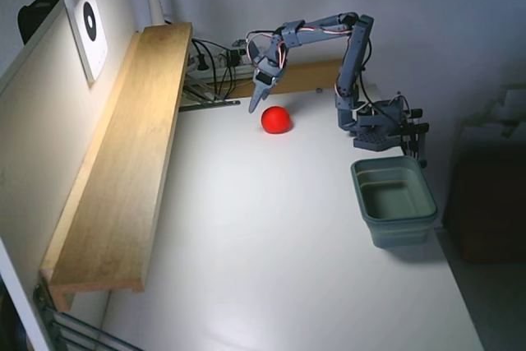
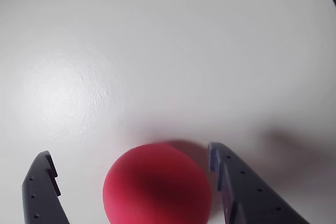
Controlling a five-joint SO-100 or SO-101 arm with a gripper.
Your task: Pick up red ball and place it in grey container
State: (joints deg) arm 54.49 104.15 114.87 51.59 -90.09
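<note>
The red ball [image 1: 276,119] lies on the white table [image 1: 271,236] at the back, near the arm. In the wrist view the red ball [image 2: 157,184] sits at the bottom between the two open grey-blue fingers [image 2: 247,192], closer to the right one, which is not closed on it. My gripper [image 1: 256,104] hangs just left of and slightly above the ball in the fixed view, fingers pointing down; in the wrist view the gripper [image 2: 128,158] is open. The grey container [image 1: 394,200] stands empty at the right side of the table, in front of the robot base.
A long wooden shelf [image 1: 131,154] runs along the left wall. Cables and a power strip [image 1: 215,67] lie at the back. The robot base [image 1: 382,129] is clamped at the right, just behind the container. The table's right edge is close to the container.
</note>
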